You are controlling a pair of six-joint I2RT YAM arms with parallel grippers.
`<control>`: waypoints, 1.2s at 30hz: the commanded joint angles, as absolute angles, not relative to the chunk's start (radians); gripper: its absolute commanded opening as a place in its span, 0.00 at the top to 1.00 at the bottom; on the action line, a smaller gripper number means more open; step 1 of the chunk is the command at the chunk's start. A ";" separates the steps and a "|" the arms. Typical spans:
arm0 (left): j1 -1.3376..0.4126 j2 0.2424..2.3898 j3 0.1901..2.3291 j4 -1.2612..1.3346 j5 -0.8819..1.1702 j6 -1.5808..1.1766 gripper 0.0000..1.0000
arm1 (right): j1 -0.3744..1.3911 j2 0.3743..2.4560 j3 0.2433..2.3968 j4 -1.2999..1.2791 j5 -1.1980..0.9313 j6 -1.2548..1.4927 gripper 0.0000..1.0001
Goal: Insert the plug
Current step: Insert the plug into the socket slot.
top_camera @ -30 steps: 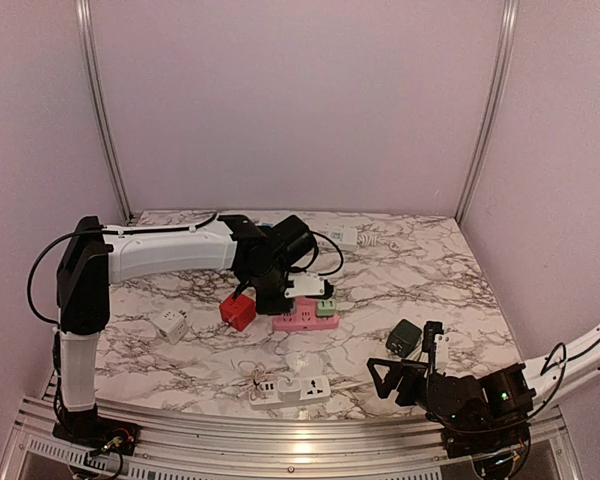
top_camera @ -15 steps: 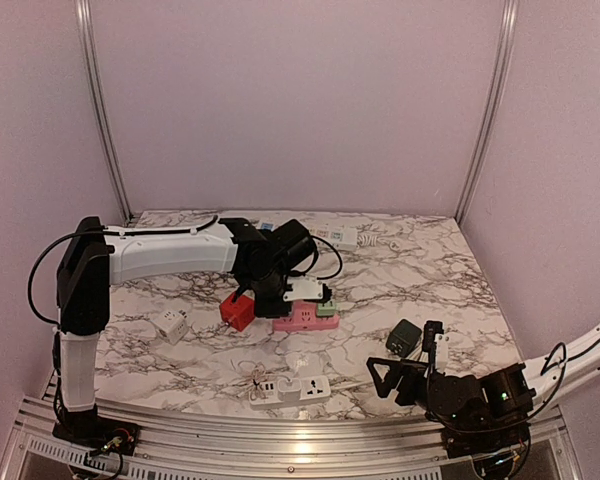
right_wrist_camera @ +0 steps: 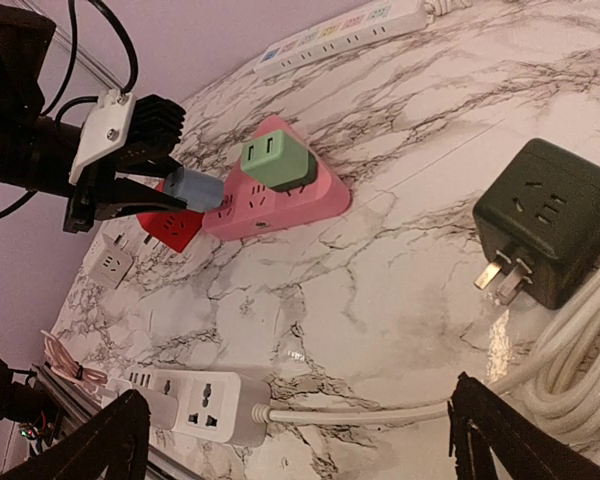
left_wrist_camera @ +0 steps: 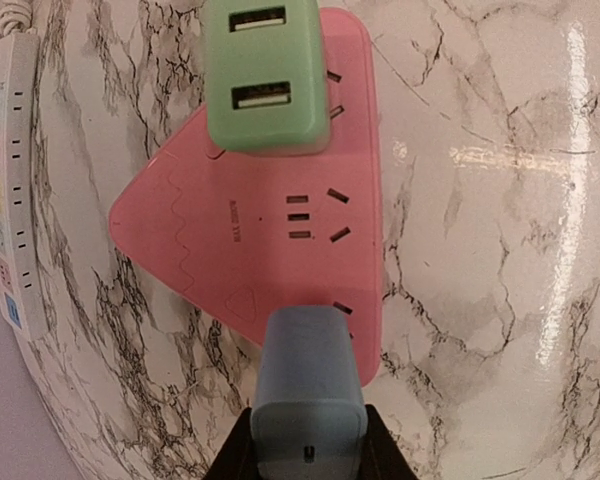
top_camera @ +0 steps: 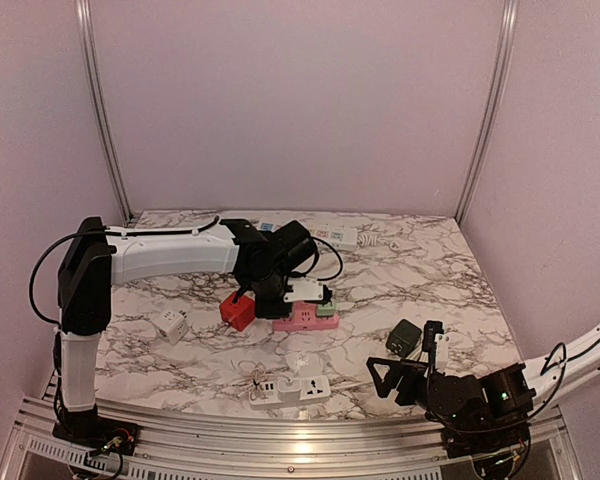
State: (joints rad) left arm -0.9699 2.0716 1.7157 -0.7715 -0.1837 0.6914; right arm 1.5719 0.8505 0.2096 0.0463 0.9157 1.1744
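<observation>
Worktop [left_wrist_camera: 480,300]: marble, with pink socket block [left_wrist_camera: 250,230].
Left fingers [left_wrist_camera: 232,458]: squeezing blue plug [left_wrist_camera: 308,390].
Right fingers [right_wrist_camera: 110,440]: wide open, empty.
Tip: keep plug straight, push gently.

The left gripper [left_wrist_camera: 307,452] clamps a blue-grey plug [left_wrist_camera: 308,380] at one corner of the pink triangular socket block [left_wrist_camera: 230,250]. A green USB adapter [left_wrist_camera: 265,75] sits at its opposite end.

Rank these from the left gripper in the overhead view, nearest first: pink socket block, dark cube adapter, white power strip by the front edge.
1. Pink socket block, right at the left gripper.
2. White power strip, front edge.
3. Dark cube adapter, far right.
</observation>
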 commanded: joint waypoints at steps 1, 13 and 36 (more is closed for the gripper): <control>-0.976 2.105 1.737 -0.795 -0.166 0.687 1.00 | 1.580 0.836 0.211 0.061 0.925 1.168 0.01; -0.976 2.120 1.728 -0.798 -0.174 0.695 1.00 | 1.580 0.824 0.202 0.064 0.926 1.169 0.02; -0.945 2.355 1.902 -1.044 -0.059 0.701 1.00 | 1.578 0.787 0.186 0.060 0.947 1.164 0.01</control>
